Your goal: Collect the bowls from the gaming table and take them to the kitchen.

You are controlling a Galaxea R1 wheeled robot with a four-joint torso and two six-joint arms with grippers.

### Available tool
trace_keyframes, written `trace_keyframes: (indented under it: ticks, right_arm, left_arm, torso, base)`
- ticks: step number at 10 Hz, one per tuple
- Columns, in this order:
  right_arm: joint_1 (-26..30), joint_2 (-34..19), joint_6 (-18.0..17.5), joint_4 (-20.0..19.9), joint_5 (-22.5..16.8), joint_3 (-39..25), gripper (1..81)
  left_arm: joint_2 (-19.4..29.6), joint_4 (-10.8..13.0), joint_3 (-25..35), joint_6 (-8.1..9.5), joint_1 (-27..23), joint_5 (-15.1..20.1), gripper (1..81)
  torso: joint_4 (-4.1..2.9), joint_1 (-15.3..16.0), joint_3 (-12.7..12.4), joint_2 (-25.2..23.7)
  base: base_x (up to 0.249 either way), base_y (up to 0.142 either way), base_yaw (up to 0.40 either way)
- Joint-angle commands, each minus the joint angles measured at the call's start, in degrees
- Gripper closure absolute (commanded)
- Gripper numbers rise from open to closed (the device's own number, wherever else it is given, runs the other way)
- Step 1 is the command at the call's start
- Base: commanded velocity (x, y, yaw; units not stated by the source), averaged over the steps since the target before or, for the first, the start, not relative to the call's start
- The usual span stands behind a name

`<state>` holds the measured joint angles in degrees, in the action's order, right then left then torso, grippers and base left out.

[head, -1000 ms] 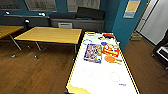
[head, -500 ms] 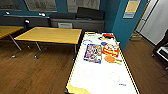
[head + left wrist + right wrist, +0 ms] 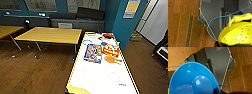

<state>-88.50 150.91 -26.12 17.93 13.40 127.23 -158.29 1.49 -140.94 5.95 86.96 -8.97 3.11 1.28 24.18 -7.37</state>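
Note:
The yellow-green bowl (image 3: 235,35), dotted with small holes and with a lug on its rim, hangs close to the left wrist camera above the wooden floor, and my left gripper (image 3: 219,44) is shut on its edge. In the right wrist view the bright blue bowl (image 3: 193,80) hangs open side up over the floor, with my right gripper (image 3: 217,91) shut on its rim. The gaming table (image 3: 100,80), glossy white with yellow edges, stretches ahead in the head view.
On the gaming table lie a flat game box (image 3: 93,53), a red box (image 3: 110,50) and an orange paddle (image 3: 110,59). Wooden-topped tables (image 3: 50,35) stand to the left on a wooden floor. A dark counter runs along the blue back wall. A blue cable (image 3: 210,25) loops over my grey base.

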Motion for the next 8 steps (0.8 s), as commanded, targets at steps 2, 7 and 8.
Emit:
trace_keyframes:
  ticks: [2,7,8]
  right_arm:
    - [-1.72,2.05,-0.41,0.70,-2.76,8.18,81.1]
    - [-2.34,2.93,-0.42,0.70,-2.76,10.13,81.1]
    - [-2.34,3.02,-0.42,0.70,-2.76,10.30,81.1]
  left_arm:
    - [-3.68,1.85,-4.84,-0.68,0.98,2.47,81.1]
    - [-7.57,1.68,-10.41,-0.59,1.16,2.64,81.1]
    - [-8.18,1.68,-10.50,-0.59,1.16,2.64,81.1]
  torso:
    - [0.00,0.00,0.00,0.00]
    - [0.00,0.00,-3.70,0.00]
    - [0.00,0.00,-4.99,-0.02]
  base:
    - [0.000,0.000,0.000]
    - [0.000,0.000,0.000]
    - [0.000,0.000,0.000]
